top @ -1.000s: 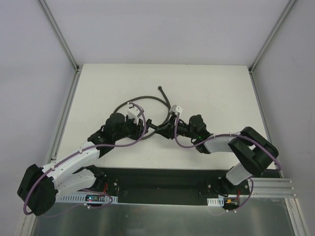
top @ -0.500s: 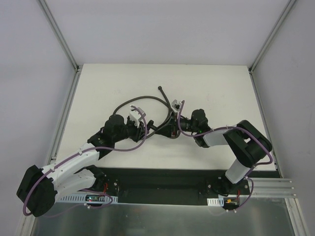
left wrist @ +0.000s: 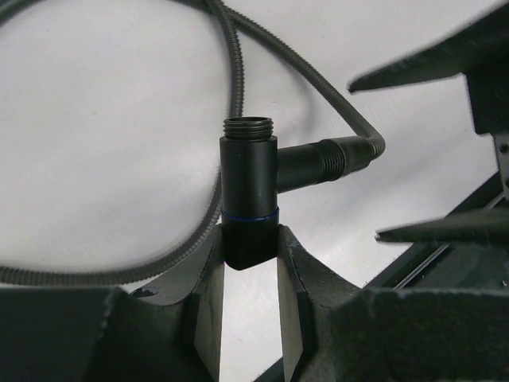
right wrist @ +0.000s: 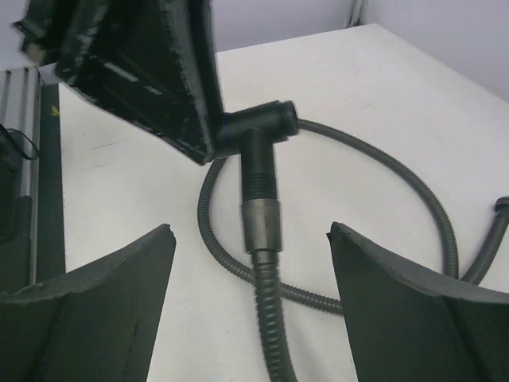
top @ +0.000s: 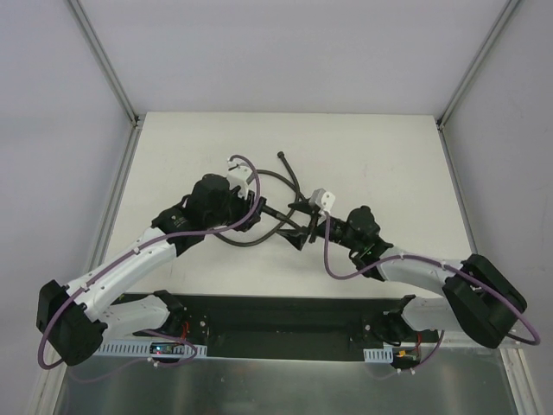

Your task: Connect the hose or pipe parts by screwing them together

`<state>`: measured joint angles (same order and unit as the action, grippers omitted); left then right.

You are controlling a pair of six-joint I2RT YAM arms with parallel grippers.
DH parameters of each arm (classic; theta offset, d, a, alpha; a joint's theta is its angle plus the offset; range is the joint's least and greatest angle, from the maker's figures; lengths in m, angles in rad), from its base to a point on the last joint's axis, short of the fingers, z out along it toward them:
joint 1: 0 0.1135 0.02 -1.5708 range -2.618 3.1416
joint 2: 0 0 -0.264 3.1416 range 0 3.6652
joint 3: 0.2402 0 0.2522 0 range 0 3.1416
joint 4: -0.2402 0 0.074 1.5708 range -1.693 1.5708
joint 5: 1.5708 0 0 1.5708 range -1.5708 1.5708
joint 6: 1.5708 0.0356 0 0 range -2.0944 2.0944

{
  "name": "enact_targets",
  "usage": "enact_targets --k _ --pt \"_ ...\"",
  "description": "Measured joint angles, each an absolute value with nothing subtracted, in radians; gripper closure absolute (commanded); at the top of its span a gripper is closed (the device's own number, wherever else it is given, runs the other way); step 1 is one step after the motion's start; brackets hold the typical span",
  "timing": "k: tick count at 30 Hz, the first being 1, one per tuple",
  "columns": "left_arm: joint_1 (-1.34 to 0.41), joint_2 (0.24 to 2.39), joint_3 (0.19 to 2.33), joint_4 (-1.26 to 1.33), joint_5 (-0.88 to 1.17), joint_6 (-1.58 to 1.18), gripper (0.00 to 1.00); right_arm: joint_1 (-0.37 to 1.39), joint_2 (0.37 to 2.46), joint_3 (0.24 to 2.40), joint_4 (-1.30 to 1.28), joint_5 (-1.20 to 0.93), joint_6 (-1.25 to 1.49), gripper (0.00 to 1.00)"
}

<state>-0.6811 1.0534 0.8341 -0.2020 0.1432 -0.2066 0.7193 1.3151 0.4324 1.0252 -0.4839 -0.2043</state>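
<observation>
1. The left gripper (left wrist: 249, 245) is clamped tight on the base of a black angled fitting (left wrist: 249, 183), which stands upright out of its fingers.
2. The right gripper (right wrist: 251, 232) is spread wide and holds nothing. Its jaws flank the straight connector (right wrist: 258, 187) that branches off the fitting, clear of it on both sides.
3. The hose (right wrist: 274, 342) leaves that connector and curls in loops on the white table (right wrist: 382, 87) around the fitting.
4. Only the left wrist view shows the fitting's threaded open end and a thin blue ring just above the fingers. Both wrist views show the gaps beside the connector. The top and right wrist views show the loops and a free hose end beyond the fitting.
5. The fitting is a smooth, matt black cylinder. The connector is ridged, with a grey sleeve. The hose is dark grey and finely ribbed.
</observation>
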Motion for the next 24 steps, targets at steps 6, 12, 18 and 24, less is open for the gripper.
enact_targets --k 6,12,18,24 --pt "-0.681 1.111 0.949 -0.404 0.05 -0.287 1.0 0.931 1.209 0.43 0.907 -0.216 -0.572 0.28" --pt "-0.68 1.172 1.064 -0.572 0.035 -0.351 1.0 0.981 1.209 0.397 0.912 -0.06 -0.812 0.34" --pt "-0.679 1.191 1.177 -0.687 0.05 -0.413 1.0 1.005 1.215 0.393 0.924 -0.06 -0.931 0.34" --pt "-0.679 1.225 1.222 -0.736 0.08 -0.461 1.0 1.044 1.252 0.388 0.971 -0.053 -0.981 0.45"
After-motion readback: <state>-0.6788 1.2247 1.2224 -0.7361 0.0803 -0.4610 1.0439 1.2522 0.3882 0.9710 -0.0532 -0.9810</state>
